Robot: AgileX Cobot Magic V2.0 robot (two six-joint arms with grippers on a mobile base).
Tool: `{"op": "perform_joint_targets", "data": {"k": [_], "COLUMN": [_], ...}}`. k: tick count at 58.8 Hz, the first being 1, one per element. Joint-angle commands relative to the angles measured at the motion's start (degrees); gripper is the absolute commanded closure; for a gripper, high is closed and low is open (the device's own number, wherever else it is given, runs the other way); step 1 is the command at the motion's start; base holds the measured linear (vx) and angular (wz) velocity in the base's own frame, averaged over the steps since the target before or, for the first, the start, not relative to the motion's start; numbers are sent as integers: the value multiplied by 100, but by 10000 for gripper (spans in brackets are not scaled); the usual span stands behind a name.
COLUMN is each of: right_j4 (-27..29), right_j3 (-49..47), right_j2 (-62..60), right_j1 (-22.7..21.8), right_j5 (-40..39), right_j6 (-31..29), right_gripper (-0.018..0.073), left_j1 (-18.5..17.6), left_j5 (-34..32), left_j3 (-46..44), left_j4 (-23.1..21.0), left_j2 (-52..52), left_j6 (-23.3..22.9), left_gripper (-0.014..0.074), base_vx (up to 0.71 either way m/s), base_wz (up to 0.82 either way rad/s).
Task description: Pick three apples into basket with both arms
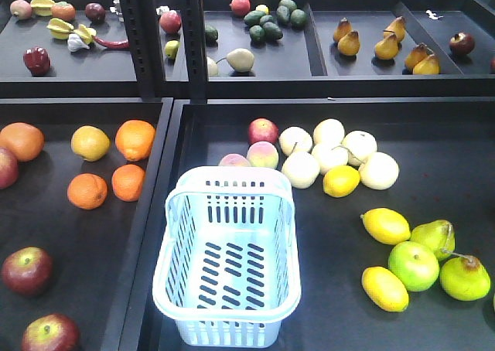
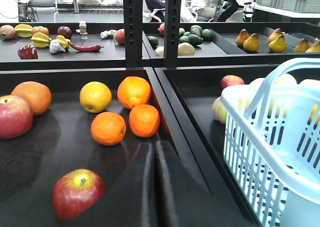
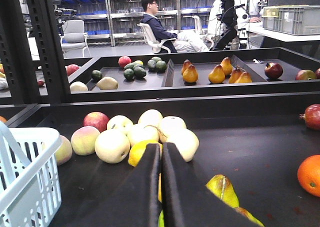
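The pale blue basket (image 1: 232, 329) stands empty at the near left of the right tray, its handle raised. Two dark red apples (image 1: 27, 270) (image 1: 50, 334) lie in the left tray's near corner, and a third red apple (image 1: 6, 168) shows at the left edge. Neither arm appears in the front view. My left gripper (image 2: 155, 148) is shut and empty above the left tray, with one apple (image 2: 77, 194) to its near left and the basket (image 2: 250, 157) to its right. My right gripper (image 3: 161, 151) is shut and empty, and the basket (image 3: 30, 182) is at its left.
Several oranges (image 1: 135, 138) lie behind the apples. A raised divider (image 1: 158, 212) separates the trays. Pale round fruit (image 1: 331, 156), lemons (image 1: 384, 226) and green fruit (image 1: 413, 264) fill the right tray. Black posts (image 1: 139, 34) front a back shelf of pears and avocados.
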Motion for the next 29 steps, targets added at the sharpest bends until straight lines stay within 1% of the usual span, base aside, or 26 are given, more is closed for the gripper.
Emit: {"op": "perform_joint_targets", "data": {"k": [1, 29], "right_j4": [-28, -28], "right_j3": [65, 65], "right_j2": [-65, -65], "right_j1": [-26, -26], "right_j5": [-425, -425], "right_j6": [-41, -41], "right_gripper": [567, 567], "left_j1": [15, 15], "left_j5": [-404, -404], "left_j3": [-145, -145], "left_j4": [-13, -13], "left_j2": [-73, -73], "left_j6": [0, 0], "left_gripper": [602, 602], "base_vx": [2, 0], "base_wz": [-1, 0]}}
